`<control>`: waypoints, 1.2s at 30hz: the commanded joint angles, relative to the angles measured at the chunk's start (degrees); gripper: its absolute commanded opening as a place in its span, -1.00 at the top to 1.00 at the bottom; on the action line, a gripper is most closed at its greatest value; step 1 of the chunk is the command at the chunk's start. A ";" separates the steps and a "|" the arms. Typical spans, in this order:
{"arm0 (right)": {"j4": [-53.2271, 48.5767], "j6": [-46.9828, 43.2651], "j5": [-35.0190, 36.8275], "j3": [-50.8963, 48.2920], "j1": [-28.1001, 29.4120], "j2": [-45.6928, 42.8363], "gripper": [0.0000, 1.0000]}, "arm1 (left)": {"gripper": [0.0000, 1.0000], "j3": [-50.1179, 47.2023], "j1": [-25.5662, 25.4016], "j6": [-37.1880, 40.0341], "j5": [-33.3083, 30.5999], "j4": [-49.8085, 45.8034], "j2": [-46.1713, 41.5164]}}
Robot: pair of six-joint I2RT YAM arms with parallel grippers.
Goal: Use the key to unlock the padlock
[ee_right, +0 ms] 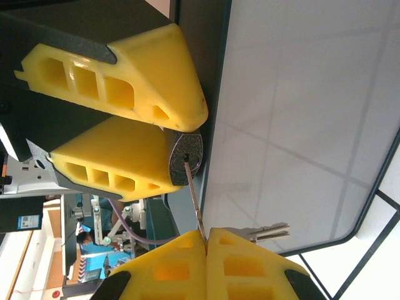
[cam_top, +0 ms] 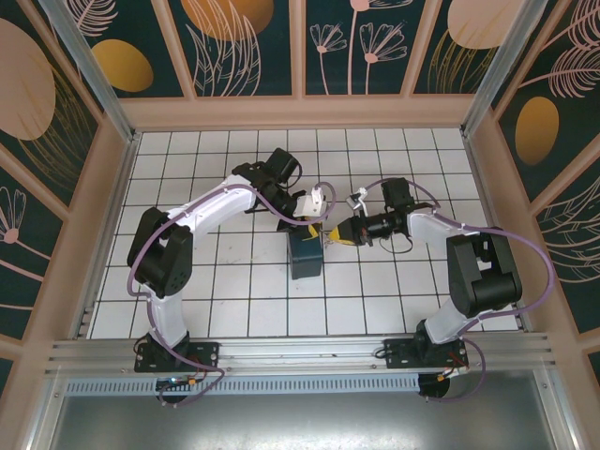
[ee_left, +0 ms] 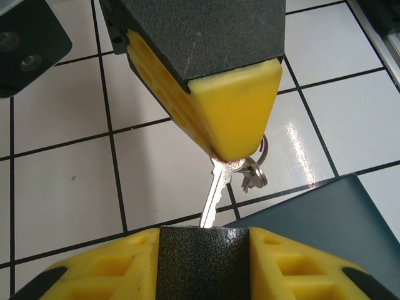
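Observation:
The small dark padlock point(ee_left: 203, 269) sits clamped between the yellow fingers point(ee_left: 94, 269) of my left gripper point(ee_left: 203, 250), its keyhole end facing the right arm. My right gripper point(ee_right: 206, 236) is shut on the head of the thin silvery key point(ee_right: 194, 195). The blade runs straight to the padlock point(ee_right: 185, 153) and its tip rests in the keyhole slot. In the left wrist view the key point(ee_left: 213, 194) meets the padlock's end face, and spare keys on the ring point(ee_left: 253, 170) hang beside it. From above, the left gripper point(cam_top: 312, 225) and the right gripper point(cam_top: 335, 232) meet tip to tip mid-table.
A dark teal box point(cam_top: 306, 257) stands on the white tiled table point(cam_top: 234, 300) directly below the two grippers, its lid point(ee_left: 325, 219) close under the padlock. Wooden walls ring the table.

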 commanded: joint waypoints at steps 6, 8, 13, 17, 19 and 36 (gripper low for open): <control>-0.22 -2.37 -3.37 0.57 1.06 -1.76 1.00 | 0.34 -1.76 -0.25 0.40 -0.37 2.13 -0.71; -0.91 -2.96 -3.40 0.54 1.12 -2.14 1.00 | 0.34 -1.72 -0.21 0.25 -0.71 2.24 -0.60; -1.96 -3.91 -2.96 -0.08 1.07 -2.52 1.00 | 0.34 -1.83 0.19 0.36 -0.81 2.19 -0.56; -3.13 -5.35 -3.28 0.33 1.06 -2.64 1.00 | 0.35 -2.51 0.38 1.02 -1.11 2.45 -1.25; -3.85 -5.84 -3.14 0.35 1.02 -2.54 1.00 | 0.35 -2.31 0.46 0.81 -1.11 2.41 -1.23; -4.64 -6.49 -1.44 0.95 -0.28 -1.38 1.00 | 0.36 -3.03 0.87 1.73 0.20 2.83 -2.14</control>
